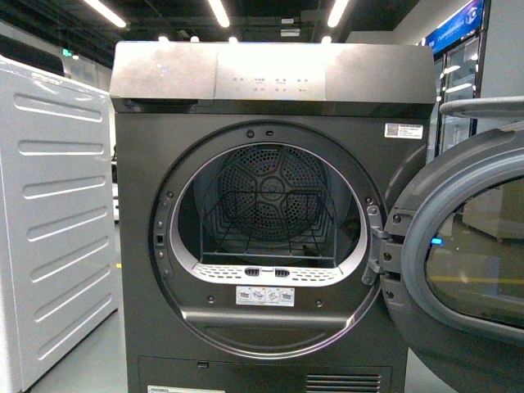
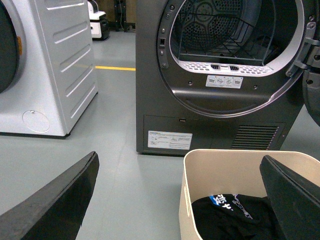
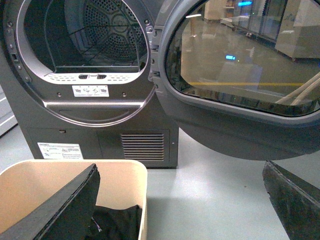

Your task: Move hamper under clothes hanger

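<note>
The hamper (image 2: pixel 220 175), low in frame before the dryer (image 1: pixel 270 82), is not yet moved; left claw (image 2: pixel 178 160) and right claw (image 3: pixel 180 167) gape wide, empty.

Three views, all facing the dryer (image 1: pixel 274 74).
The front view looks level and close into the open drum (image 1: pixel 266 192). Both wrist views sit low and farther back, angled over the hamper (image 2: pixel 220 172) toward the dryer's base; the right one also takes in the door (image 3: pixel 240 125). All three share the drum mouth.
</note>
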Robot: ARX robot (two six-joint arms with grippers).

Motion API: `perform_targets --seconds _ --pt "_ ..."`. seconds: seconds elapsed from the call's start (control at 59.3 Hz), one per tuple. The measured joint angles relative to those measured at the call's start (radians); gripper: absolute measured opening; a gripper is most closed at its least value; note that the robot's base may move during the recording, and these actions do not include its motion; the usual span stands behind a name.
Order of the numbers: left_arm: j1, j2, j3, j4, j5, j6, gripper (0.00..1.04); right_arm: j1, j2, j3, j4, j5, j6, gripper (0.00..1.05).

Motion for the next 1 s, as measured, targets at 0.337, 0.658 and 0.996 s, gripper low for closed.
perform_targets --seconds 0.337,0.658,0.996 --pt "0.058 1.055 0.496 0.123 -0.137 -0.088 0.98 0.029 0.999 0.304 0.362 0.021 0.124 0.97" --pt "-0.039 1.766 0.719 0.35 -0.009 0.033 0.98 0.117 1.714 0.682 0.406 0.053 0.105 0.97" --pt "-0.072 2.03 0.826 0.408 -0.053 0.034 0.98 0.148 1.982 0.827 0.412 0.074 0.098 0.97"
